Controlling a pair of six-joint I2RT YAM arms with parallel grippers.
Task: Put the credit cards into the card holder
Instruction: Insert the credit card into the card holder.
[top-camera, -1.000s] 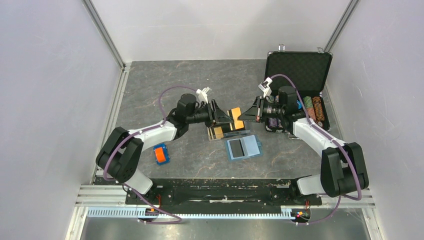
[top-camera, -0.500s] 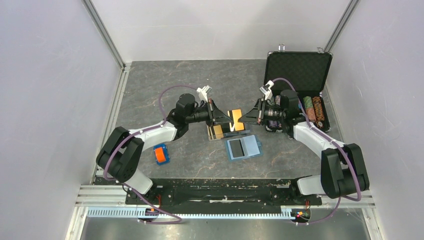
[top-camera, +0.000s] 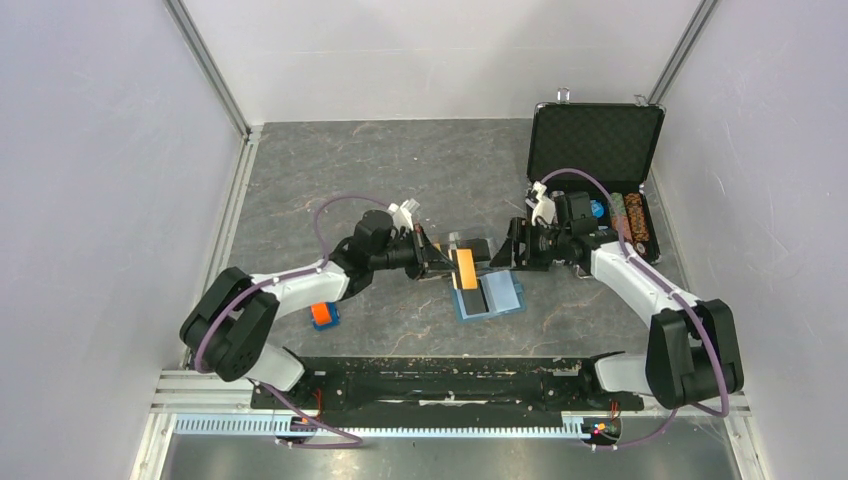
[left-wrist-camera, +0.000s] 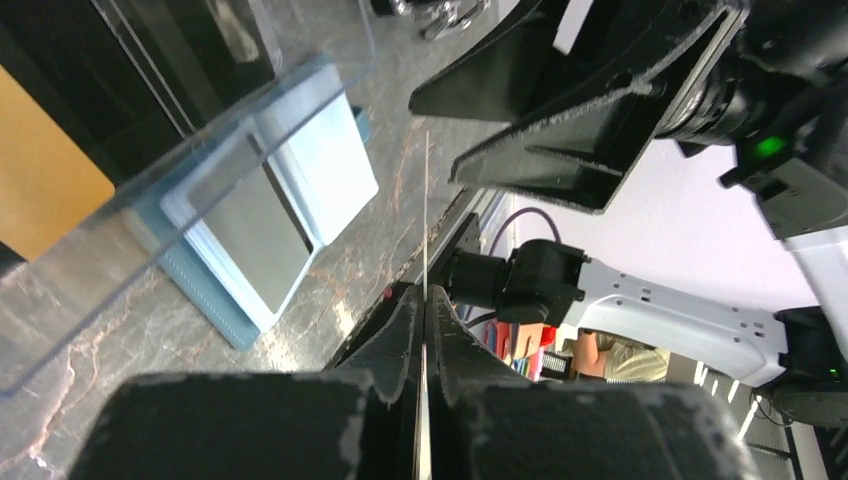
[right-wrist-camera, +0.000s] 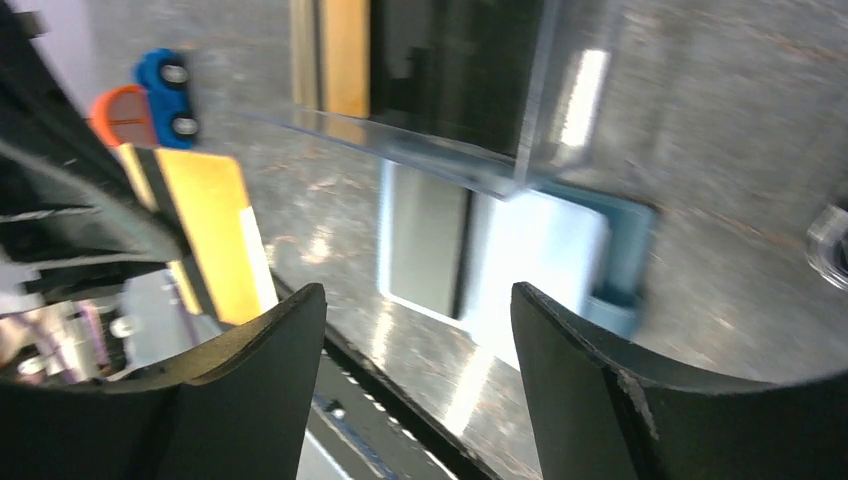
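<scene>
Top external: your left gripper (top-camera: 447, 264) is clamped on an orange credit card (top-camera: 465, 269), held face up just over the open card holder (top-camera: 497, 298). Right gripper (top-camera: 508, 257) is spread and empty, close beside. Aim the card's lower edge at a pocket slit. The clear tray (top-camera: 472, 243) crowds the far side, so work from the near side.
</scene>
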